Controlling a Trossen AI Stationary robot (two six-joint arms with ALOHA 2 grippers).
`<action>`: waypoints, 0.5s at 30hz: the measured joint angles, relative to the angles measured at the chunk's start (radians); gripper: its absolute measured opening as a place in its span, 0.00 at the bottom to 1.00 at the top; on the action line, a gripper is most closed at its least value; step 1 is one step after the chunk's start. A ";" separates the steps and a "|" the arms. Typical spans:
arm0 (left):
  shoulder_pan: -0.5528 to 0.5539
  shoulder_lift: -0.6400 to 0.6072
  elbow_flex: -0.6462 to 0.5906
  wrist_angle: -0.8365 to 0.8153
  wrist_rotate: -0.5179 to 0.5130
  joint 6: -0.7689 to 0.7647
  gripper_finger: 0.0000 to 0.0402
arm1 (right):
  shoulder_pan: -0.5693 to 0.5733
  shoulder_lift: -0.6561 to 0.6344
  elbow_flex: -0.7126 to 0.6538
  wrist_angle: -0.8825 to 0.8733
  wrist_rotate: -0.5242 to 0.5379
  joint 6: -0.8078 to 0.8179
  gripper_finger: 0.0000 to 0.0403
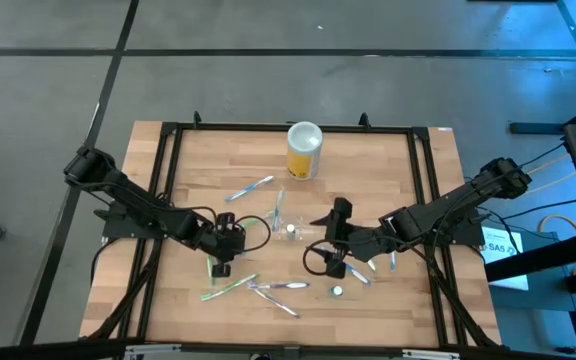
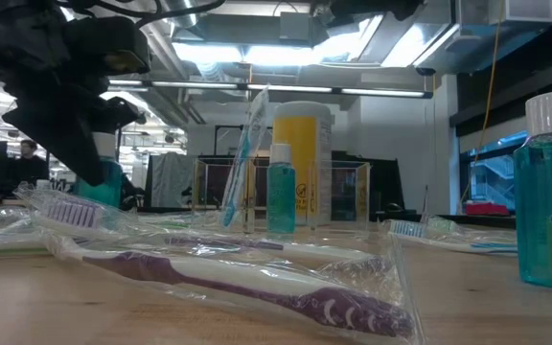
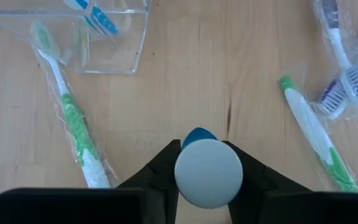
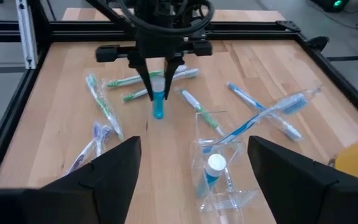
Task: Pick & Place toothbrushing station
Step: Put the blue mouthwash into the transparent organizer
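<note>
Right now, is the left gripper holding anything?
Yes: the left gripper is shut on a small blue bottle, white cap between its fingers.

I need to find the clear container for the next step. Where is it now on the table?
In the high view, the clear container stands near the table's middle, between the left end effector and the right end effector, below the yellow canister. A blue toothbrush leans in it.

Grey concrete floor [image 1: 268,85] surrounds the light wooden table with black metal frame [image 1: 423,190]. Overhead fluorescent ceiling lights [image 2: 257,53] illuminate an open industrial room.
</note>
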 joint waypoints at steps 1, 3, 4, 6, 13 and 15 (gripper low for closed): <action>0.000 -0.004 0.001 -0.005 0.000 0.000 0.22 | 0.000 0.000 0.000 0.000 -0.006 0.000 0.75; 0.000 -0.015 0.017 -0.026 0.001 0.000 0.22 | 0.000 0.000 0.000 0.000 -0.006 0.009 0.75; 0.000 -0.020 0.031 -0.036 0.001 0.000 0.22 | 0.000 0.000 0.000 0.000 -0.008 0.021 0.74; 0.000 -0.037 0.068 -0.086 0.000 0.000 0.22 | 0.000 0.000 0.000 0.000 -0.008 0.034 0.73; -0.005 -0.050 0.241 -0.180 -0.018 0.100 0.22 | 0.000 0.001 0.000 0.009 -0.009 0.040 0.66; -0.005 -0.050 0.283 -0.172 -0.020 0.143 0.22 | -0.001 0.008 0.000 0.024 -0.026 0.042 0.64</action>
